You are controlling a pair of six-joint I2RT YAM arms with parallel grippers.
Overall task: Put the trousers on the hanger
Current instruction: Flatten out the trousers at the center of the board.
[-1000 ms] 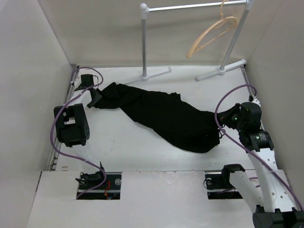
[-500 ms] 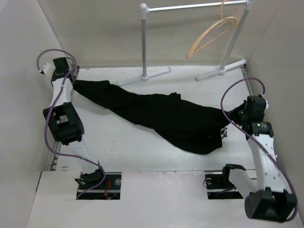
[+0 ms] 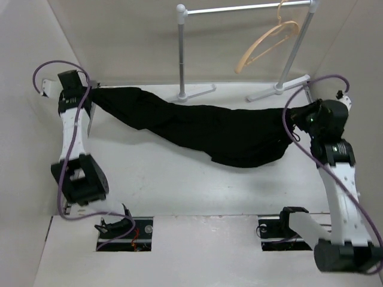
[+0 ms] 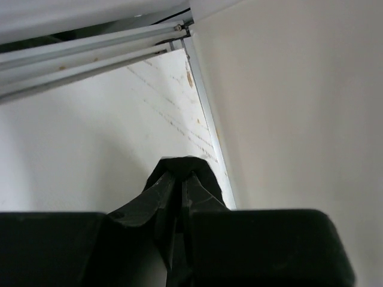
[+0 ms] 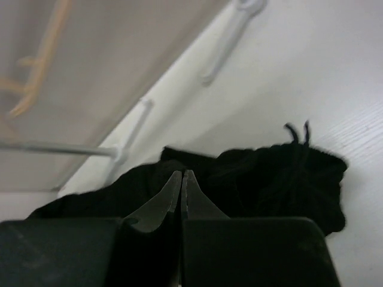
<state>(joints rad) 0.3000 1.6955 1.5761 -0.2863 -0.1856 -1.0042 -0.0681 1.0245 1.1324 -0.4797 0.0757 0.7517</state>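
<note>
My left gripper (image 3: 90,95) is nearly shut on one end of the black trousers (image 3: 203,128), far back on the left, close to the side wall (image 3: 36,48). My right gripper (image 3: 304,113) is shut tight on the other end, far over on the right. The trousers stretch long between my two grippers and sag in the middle like a hammock. I cannot tell if the low part touches the white table (image 3: 179,185). In my left wrist view my fingers (image 4: 167,186) are nearly together with a small gap, and past them I see only the table and the wall. In my right wrist view my fingers (image 5: 161,206) press together, and a bunch of black cloth sits right behind them. The tan hanger (image 3: 266,42) hangs by its hook on the white rail stand (image 3: 239,8), up at the back right. It is tilted, with one arm pointing down. The trousers are not on it yet; they are lower down and well apart from it.
</note>
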